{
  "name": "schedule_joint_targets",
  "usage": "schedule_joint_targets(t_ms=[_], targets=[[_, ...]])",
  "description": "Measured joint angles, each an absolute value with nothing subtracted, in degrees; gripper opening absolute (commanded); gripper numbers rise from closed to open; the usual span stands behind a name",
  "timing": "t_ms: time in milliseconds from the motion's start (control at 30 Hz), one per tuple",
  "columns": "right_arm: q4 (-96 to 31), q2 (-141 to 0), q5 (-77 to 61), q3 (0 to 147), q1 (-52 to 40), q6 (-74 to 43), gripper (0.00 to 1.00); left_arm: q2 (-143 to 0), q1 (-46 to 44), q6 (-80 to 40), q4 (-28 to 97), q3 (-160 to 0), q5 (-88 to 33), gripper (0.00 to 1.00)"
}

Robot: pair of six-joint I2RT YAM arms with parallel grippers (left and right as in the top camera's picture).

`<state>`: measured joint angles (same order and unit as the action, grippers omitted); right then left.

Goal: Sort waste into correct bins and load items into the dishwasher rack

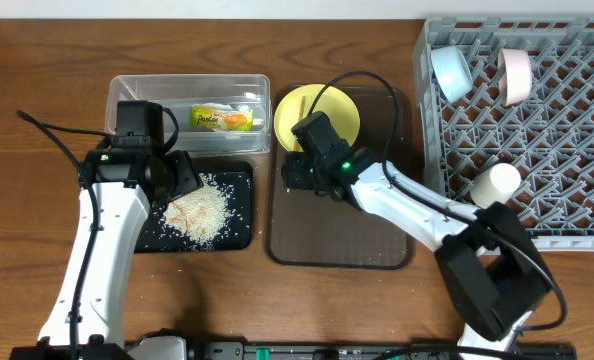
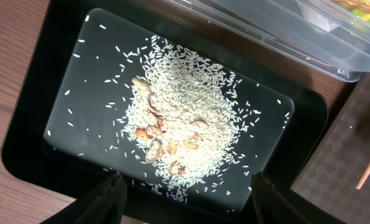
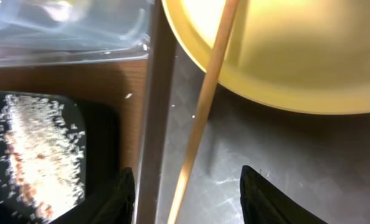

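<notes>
Inspecting the right-hand side first, I find the right gripper (image 3: 186, 186) low over the brown tray (image 3: 278, 155). Its jaws are spread, one finger on either side of the chopstick (image 3: 205, 93), and neither pad visibly touches it. The chopstick lies slanted, its upper part resting on the rim of the yellow plate (image 3: 284, 56) and its lower part down on the tray.

My assessment is that the stick is light, stiff and thin. It is likely to roll or pivot on the plate rim if I pinch it off-centre. I would take it across its width on the stretch clear of the plate, where the fingers already straddle it.

The left gripper (image 2: 188, 199) is also spread and holds nothing. It hovers over the black tray (image 2: 26, 143), which holds the rice (image 2: 191, 106).

The left wrist view shows brown fragments (image 2: 154, 118) mixed into the rice, which the overhead does not resolve. The right wrist view alone shows the gap between pads and stick.

Only the overhead shows the wider layout:
- The snack wrapper (image 1: 222, 118) is inside the clear tub (image 1: 127, 90).
- The dishwasher rack (image 1: 557, 150) sits well to the right.
- The rack already carries the light blue bowl (image 1: 449, 72), the pale pink bowl (image 1: 515, 72) and the white cup (image 1: 495, 183).
</notes>
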<state>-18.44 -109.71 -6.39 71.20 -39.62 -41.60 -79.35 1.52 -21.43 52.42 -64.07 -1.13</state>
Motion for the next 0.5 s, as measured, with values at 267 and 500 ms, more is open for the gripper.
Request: schedule_joint_targets(t_ms=[267, 500], targets=[[-14.4, -114.8, -6.3, 71.2, -40.8, -42.4, 0.19, -79.4, 1.5, -21.4, 52.4, -64.1, -1.1, 0.68], [-11.8, -114.8, -6.4, 71.2, -40.7, -42.3, 0.01, -79.4, 1.5, -21.4, 52.4, -64.1, -1.1, 0.68]])
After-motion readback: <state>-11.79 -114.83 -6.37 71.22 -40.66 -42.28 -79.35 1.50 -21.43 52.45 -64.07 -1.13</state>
